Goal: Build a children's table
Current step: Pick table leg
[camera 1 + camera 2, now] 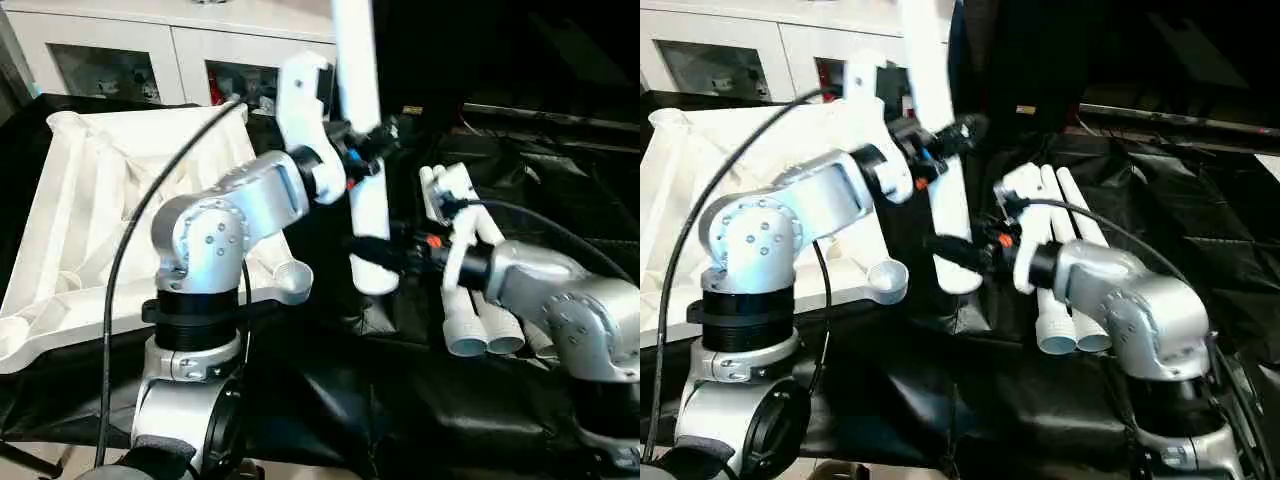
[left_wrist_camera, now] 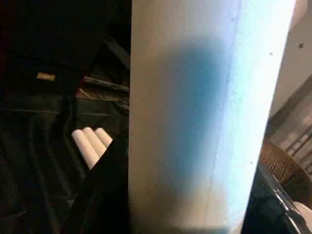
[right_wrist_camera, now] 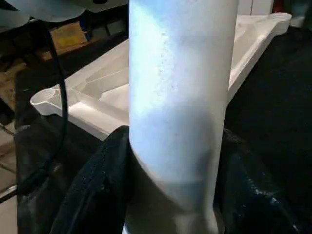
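One white tube leg point(image 1: 368, 200) stands nearly upright above the black cloth, wide end down. My left gripper point(image 1: 365, 145) is shut on its upper part, and the tube point(image 2: 195, 122) runs between the black fingers in the left wrist view. My right gripper point(image 1: 372, 252) is shut on the lower part near the wide end point(image 3: 180, 97). The white tabletop point(image 1: 80, 200) lies at the left with its ribbed underside up, and its near corner socket point(image 1: 292, 275) is just left of the held leg. Three more legs point(image 1: 480, 310) lie side by side at the right.
A black cloth point(image 1: 400, 400) covers the work surface. White cabinets with glass doors point(image 1: 120, 50) stand behind the tabletop. A black cable point(image 1: 130, 240) loops over my left forearm. My right forearm point(image 1: 560, 300) lies partly over the legs on the cloth.
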Available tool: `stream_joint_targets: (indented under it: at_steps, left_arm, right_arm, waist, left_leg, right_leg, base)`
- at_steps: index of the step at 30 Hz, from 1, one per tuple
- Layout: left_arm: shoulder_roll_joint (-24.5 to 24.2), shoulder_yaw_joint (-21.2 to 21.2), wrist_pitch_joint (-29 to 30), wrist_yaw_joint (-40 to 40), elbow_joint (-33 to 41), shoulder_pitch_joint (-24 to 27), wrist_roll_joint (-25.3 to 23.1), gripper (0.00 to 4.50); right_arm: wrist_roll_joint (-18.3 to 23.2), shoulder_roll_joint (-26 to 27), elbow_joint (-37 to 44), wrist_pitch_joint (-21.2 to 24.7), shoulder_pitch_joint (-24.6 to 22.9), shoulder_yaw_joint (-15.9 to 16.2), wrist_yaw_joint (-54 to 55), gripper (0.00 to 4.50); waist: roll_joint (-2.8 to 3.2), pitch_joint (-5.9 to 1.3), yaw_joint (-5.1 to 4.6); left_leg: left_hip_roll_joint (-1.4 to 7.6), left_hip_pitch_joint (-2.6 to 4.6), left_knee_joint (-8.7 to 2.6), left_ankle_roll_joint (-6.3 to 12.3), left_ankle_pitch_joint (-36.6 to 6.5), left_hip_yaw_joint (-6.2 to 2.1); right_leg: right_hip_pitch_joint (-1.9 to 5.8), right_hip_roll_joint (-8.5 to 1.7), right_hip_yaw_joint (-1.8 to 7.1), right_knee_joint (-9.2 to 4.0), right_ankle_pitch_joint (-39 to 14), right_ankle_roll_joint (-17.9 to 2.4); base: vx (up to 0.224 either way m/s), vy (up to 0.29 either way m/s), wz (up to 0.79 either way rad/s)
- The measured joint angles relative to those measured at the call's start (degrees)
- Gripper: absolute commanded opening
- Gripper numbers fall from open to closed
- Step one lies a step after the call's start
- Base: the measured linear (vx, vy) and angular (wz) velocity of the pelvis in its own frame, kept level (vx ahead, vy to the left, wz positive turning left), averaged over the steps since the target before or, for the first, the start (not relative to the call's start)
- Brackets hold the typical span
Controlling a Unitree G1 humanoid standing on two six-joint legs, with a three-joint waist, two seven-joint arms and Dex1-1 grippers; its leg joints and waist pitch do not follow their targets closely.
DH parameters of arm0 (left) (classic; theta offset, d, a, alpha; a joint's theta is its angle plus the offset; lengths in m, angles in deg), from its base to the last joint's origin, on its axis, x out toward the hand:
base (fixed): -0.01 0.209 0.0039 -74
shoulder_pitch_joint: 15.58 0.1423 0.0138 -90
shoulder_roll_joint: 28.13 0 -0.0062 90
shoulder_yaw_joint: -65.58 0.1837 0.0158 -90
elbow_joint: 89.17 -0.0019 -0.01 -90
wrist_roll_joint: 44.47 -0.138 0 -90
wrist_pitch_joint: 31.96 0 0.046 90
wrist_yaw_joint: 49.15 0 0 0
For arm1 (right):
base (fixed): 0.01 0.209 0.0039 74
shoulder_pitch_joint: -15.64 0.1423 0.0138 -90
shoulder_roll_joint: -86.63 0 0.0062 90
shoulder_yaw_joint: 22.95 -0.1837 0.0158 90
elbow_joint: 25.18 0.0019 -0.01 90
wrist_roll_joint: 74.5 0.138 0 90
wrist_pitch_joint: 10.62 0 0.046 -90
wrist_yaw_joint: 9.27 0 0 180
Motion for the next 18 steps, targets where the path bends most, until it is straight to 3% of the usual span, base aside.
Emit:
stream_joint_targets:
  at_steps: [2, 7, 13, 18]
  left_arm:
    - [-0.3, -0.2, 0.0, -0.2, 0.0, 0.0, 0.0, 1.86]
    - [-3.5, 0.5, -0.3, -5.6, -0.6, 0.0, 0.5, 1.86]
    - [-9.4, 4.1, 0.9, -19.9, 1.3, 0.3, 5.4, 1.86]
    - [-10.5, 4.2, 0.9, -26.2, 1.9, 0.3, 8.0, 1.86]
  right_arm:
    - [0.1, 0.6, -0.1, -0.2, 0.0, 0.0, 0.1, 2.53]
    - [2.3, -0.8, 0.4, 0.2, 0.0, -0.4, -2.2, 3.00]
    - [5.0, -5.2, 1.7, 1.0, 0.1, -0.6, -8.7, 3.15]
    - [6.8, -7.3, 2.4, 1.1, 0.2, -0.5, -12.2, 3.15]
  waist:
    - [0.00, 0.00, 0.06]
    - [-0.01, 0.00, 0.05]
    - [-0.01, 0.00, 0.09]
    - [0.00, 0.00, 0.07]
  left_leg:
    - [0.00, 0.00, 0.00, 0.00, 0.0, 0.00]
    - [0.00, -0.01, 0.00, 0.00, 0.0, 0.00]
    - [0.00, -0.01, 0.00, 0.00, 0.0, 0.02]
    - [0.00, 0.01, 0.00, 0.00, 0.0, 0.03]
  right_leg:
    - [0.01, 0.00, 0.00, -0.02, 0.0, 0.0]
    - [0.01, 0.00, 0.00, -0.03, 0.0, 0.0]
    - [0.00, 0.00, 0.02, -0.04, 0.0, 0.0]
    - [0.01, 0.00, 0.02, -0.02, 0.0, 0.0]
  base:
    - [0.000, 0.000, 0.00]
    - [0.000, 0.000, 0.00]
    - [0.000, 0.000, 0.00]
    - [0.000, 0.000, 0.00]
